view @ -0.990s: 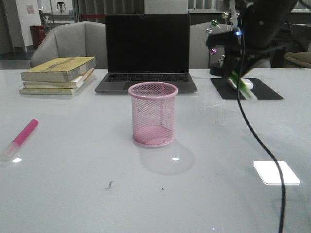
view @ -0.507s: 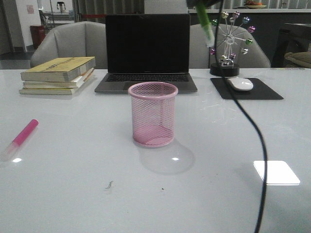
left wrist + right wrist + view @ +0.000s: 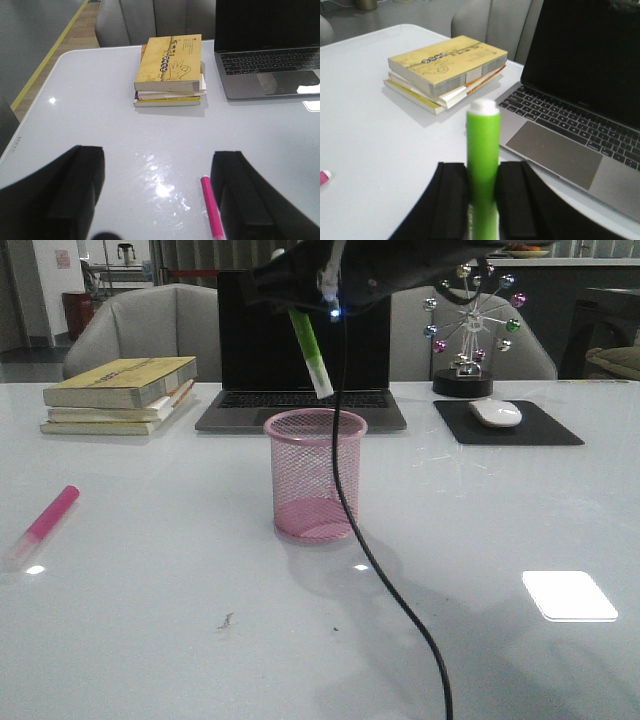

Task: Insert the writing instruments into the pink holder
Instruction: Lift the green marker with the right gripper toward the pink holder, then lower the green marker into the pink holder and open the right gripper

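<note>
Swinging over from the mouse side, your right gripper (image 3: 300,302), squeezing the green marker (image 3: 311,352), now hangs right above the pink cup (image 3: 314,476), ready to drop it in.

Behind my table (image 3: 150,640): two grey chairs (image 3: 150,325)
Far left: red bin (image 3: 77,310), wood floor (image 3: 65,37)

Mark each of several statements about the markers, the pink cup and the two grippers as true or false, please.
1. The right gripper holds the green marker. True.
2. The green marker already stands inside the pink holder. False: it hangs above the rim.
3. The pink marker lies on the table. True.
4. The left gripper grips the pink marker. False: it is open and holds nothing.
5. The laptop is closed. False: it is open.
</note>
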Action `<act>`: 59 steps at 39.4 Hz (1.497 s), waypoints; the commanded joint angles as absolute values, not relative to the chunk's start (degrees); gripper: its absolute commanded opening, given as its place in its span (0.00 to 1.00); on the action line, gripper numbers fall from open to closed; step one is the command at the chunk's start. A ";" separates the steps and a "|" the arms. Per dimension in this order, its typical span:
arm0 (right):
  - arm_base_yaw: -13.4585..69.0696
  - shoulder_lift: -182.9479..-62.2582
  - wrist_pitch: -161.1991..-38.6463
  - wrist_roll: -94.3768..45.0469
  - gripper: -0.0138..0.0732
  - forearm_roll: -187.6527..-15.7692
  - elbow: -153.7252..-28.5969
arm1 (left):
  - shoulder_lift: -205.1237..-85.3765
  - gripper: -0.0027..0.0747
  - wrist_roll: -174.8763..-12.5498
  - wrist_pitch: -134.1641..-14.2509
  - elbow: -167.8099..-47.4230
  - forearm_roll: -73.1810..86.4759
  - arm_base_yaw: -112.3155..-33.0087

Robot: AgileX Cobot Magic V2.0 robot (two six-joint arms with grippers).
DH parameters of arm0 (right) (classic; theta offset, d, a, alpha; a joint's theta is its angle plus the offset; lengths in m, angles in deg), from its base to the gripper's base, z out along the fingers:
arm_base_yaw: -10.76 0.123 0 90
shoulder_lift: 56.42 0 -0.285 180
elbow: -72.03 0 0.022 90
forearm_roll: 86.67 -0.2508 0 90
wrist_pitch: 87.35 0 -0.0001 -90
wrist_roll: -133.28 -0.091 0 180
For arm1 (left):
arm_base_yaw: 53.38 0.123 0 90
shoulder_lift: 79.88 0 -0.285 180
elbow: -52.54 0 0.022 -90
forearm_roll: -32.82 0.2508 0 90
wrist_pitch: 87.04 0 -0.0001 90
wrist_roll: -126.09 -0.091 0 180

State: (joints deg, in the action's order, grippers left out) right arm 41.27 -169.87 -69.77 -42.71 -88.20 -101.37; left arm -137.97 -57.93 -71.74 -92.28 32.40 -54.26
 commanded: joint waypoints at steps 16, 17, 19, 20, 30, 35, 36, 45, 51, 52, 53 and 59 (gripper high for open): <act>41.30 -171.51 -64.66 -42.24 0.23 -87.51 -102.61 | -137.66 0.69 -57.39 -76.39 -94.27 32.40 -54.26; 41.30 -171.51 -64.66 -42.24 0.24 -87.51 -102.61 | -137.66 0.69 -57.39 -76.39 -94.27 32.40 -54.26; 41.30 -171.51 -64.66 -42.24 0.29 -87.51 -102.61 | -137.66 0.69 -57.39 -76.39 -94.27 32.40 -54.26; 41.30 -171.51 -64.66 -42.24 0.31 -87.51 -102.61 | -137.66 0.69 -57.39 -76.39 -94.27 32.40 -54.26; 41.16 -170.06 -67.48 -42.29 0.60 -87.87 -102.61 | -137.66 0.69 -57.39 -76.39 -94.27 32.40 -54.26; 40.13 -166.45 -75.10 -42.29 0.60 -87.83 -102.61 | -137.66 0.69 -57.39 -76.39 -94.27 32.40 -54.26; 40.01 -165.70 -76.66 -42.29 0.60 -87.83 -102.61 | -137.66 0.69 -57.39 -76.39 -94.27 32.40 -54.26; 35.75 -154.11 -93.04 -42.29 0.60 -87.83 -102.61 | -137.66 0.69 -57.39 -76.39 -94.27 32.40 -54.26; 29.45 -145.98 -100.75 -42.29 0.60 -87.78 -102.61 | -137.66 0.69 -57.39 -76.76 -94.27 32.40 -54.26; 28.40 -145.00 -101.91 -42.29 0.60 -87.78 -102.61 | -137.66 0.69 -57.39 -76.98 -94.27 32.40 -54.26; 26.96 -143.74 -103.93 -42.29 0.60 -87.65 -102.52 | -137.66 0.69 -57.39 -77.31 -94.27 32.40 -54.26; 19.25 -138.81 -114.61 -42.29 0.60 -85.65 -102.46 | -137.66 0.69 -57.39 -79.39 -94.27 32.40 -54.26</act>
State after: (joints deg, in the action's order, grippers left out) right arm 22.96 -143.03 -111.91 -42.71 -87.13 -101.01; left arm -137.97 -57.93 -73.19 -92.28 32.40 -54.26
